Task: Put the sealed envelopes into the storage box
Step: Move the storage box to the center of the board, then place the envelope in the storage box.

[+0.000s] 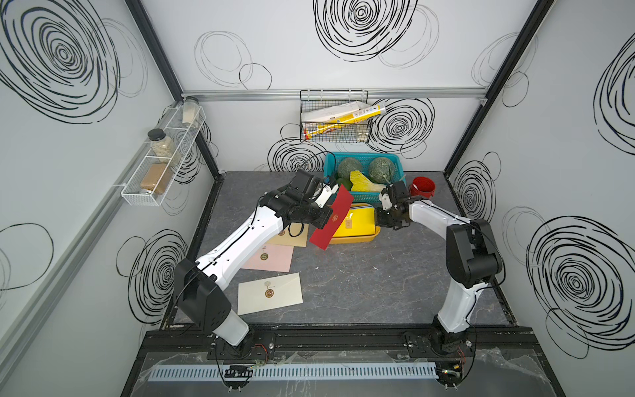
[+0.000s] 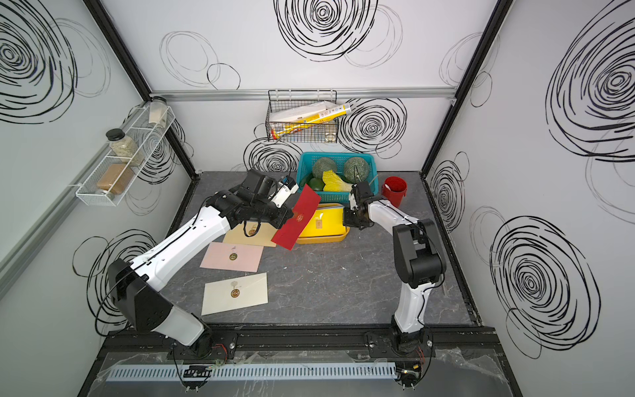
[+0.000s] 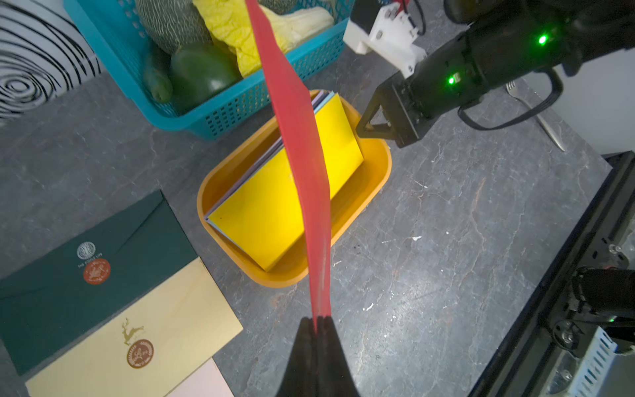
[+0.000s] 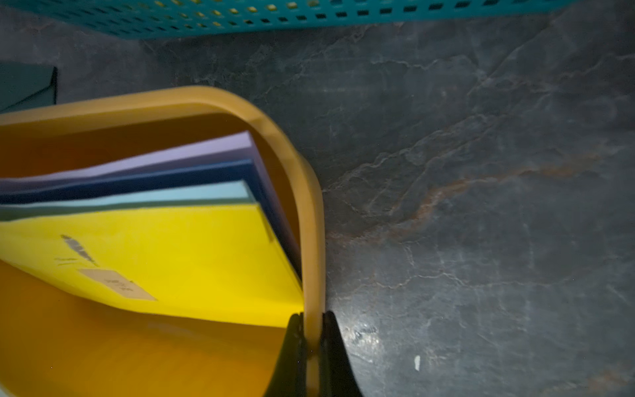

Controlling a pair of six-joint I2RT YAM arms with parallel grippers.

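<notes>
My left gripper [image 3: 318, 321] is shut on one edge of a red envelope [image 1: 331, 220], which hangs tilted over the near left side of the mustard storage box [image 1: 357, 238]. My right gripper [image 4: 312, 318] is shut on the box's right rim [image 4: 313, 213]. Inside the box a yellow envelope [image 4: 189, 247] lies on top of light blue [image 4: 171, 194], navy [image 4: 171, 175] and lilac [image 4: 192, 154] ones. On the table to the left lie dark green [image 3: 96, 247], tan [image 3: 137, 326], pink [image 1: 271, 257] and cream [image 1: 271, 292] envelopes, each with a round seal.
A teal basket [image 1: 328, 165] holding melons and vegetables stands right behind the box. A red cup [image 1: 422, 187] sits to its right, with a fork [image 3: 536, 113] lying nearby. On the back wall hangs a wire basket [image 1: 333, 117]; a jar rack [image 1: 161, 161] is on the left wall.
</notes>
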